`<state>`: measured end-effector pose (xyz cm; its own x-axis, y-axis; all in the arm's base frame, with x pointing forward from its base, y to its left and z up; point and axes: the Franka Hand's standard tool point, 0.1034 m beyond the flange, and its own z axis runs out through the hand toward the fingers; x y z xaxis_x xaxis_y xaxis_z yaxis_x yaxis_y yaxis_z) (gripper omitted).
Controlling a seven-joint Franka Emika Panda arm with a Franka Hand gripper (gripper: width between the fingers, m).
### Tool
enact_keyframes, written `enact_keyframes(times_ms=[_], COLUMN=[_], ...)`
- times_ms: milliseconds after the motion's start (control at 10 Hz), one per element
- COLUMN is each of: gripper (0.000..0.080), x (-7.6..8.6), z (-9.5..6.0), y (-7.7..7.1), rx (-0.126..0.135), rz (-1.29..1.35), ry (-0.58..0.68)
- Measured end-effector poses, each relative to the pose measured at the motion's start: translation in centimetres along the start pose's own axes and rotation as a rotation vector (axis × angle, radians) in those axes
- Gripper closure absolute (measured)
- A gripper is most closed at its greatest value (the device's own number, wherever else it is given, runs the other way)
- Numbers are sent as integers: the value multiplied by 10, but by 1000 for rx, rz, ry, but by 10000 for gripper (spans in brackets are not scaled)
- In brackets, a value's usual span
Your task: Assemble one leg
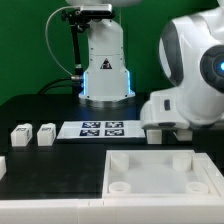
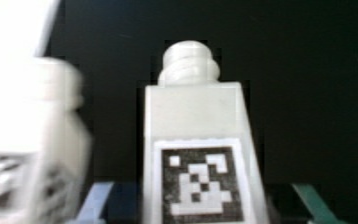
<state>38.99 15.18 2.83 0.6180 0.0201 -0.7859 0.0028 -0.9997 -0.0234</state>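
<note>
In the wrist view a white square-section leg with a ribbed peg on its end and a black-and-white tag lies between my gripper's two fingers. Dark gaps show on both sides of it, so the jaws stand open around it. A second leg lies close beside it. In the exterior view the gripper is low over the black table at the right, just behind the white tray. The leg between the fingers is partly hidden there by the hand.
Two more white legs stand at the exterior view's left. The marker board lies mid-table. The robot base stands behind it. The tray fills the front.
</note>
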Motion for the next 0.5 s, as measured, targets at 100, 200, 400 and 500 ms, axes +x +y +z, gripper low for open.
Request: enact_keyframes(times_ms=[100,200,400,500], gripper=[509,509,508,508], x=[-6,-16,-33,-34], z=[-28,-45,-71,-65], y=[8,17,31,30], rx=[8,15,28,25], rz=[-16,-49,-54,-55], ry=[21,29,90,84])
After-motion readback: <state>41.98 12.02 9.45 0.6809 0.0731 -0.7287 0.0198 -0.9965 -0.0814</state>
